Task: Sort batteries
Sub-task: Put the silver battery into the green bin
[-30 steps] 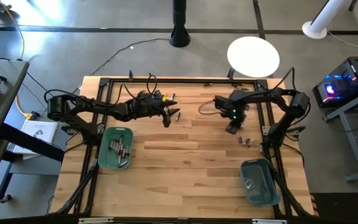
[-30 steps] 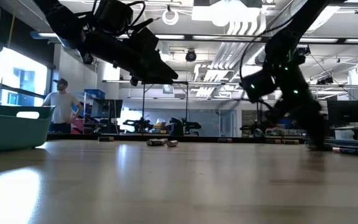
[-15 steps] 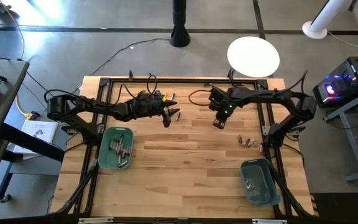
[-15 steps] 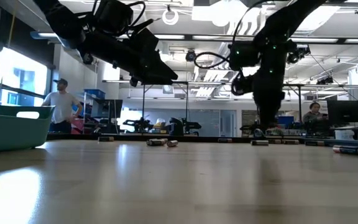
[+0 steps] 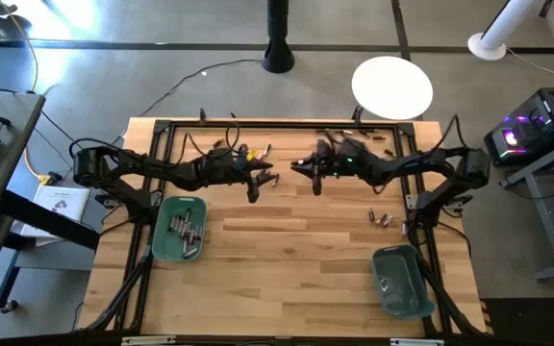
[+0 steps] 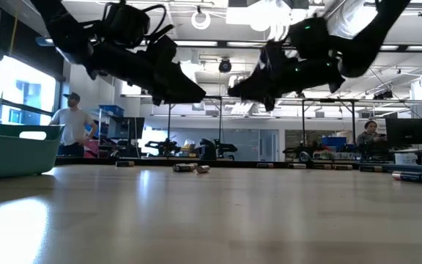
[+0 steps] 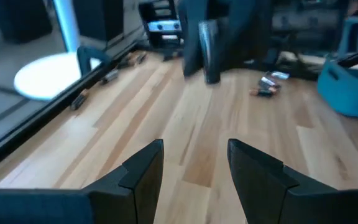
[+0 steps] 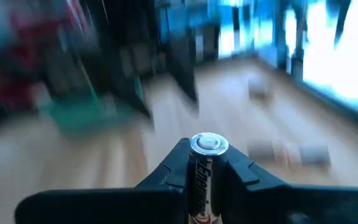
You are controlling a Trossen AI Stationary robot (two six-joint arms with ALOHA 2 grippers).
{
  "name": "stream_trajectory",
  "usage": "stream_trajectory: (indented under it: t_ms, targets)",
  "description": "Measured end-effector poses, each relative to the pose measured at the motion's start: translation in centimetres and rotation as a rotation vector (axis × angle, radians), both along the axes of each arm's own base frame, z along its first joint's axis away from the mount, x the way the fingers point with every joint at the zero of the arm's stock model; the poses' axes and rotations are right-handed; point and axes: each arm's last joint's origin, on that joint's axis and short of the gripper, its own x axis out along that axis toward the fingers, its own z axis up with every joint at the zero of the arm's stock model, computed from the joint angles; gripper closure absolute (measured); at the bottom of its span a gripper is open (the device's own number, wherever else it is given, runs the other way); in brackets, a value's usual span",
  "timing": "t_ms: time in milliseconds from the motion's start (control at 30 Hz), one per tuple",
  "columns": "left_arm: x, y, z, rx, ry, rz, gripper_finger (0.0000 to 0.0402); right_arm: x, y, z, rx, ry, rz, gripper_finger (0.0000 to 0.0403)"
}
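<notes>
One battery (image 8: 202, 171), clamped in your right end effector (image 5: 317, 181), long axis running across the fingers, above the desk (image 5: 287, 250) centre-far. Left end effector (image 5: 254, 187) open, empty, nearby. Left bin (image 5: 161, 240) farther; right bin (image 5: 399, 281) nearer.

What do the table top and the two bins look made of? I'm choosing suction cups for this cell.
Table top: pale wooden planks, going by the visible grain and seams, with a low sheen in the low view. Left bin and right bin: teal, smooth and moulded, probably plastic, with a matte look.
</notes>
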Motion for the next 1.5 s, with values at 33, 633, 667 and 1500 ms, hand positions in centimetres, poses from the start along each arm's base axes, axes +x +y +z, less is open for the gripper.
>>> stream_trajectory:
  t_ms: [33, 633, 667, 1500]
  targets:
    - [-0.1, -0.1, -0.1, 0.016, -0.028, -0.012, 0.0232, -0.2, 0.2, 0.0, 0.013, -0.058, 0.000, 0.0373]
    - [4.9, 0.3, 1.5, 0.034, -0.384, -0.149, 0.0214, 2.9, 2.4, 4.8, -0.072, -0.293, 0.122, 0.0373]
    - [4.8, 0.2, 1.6, 0.038, -0.385, -0.165, 0.0217, 3.0, 2.5, 4.8, -0.075, -0.292, 0.128, 0.0373]
    - [4.9, -0.1, 0.9, -0.096, -0.282, -0.196, 0.0364, 2.7, 1.5, 4.0, -0.056, -0.187, 0.101, 0.0261]
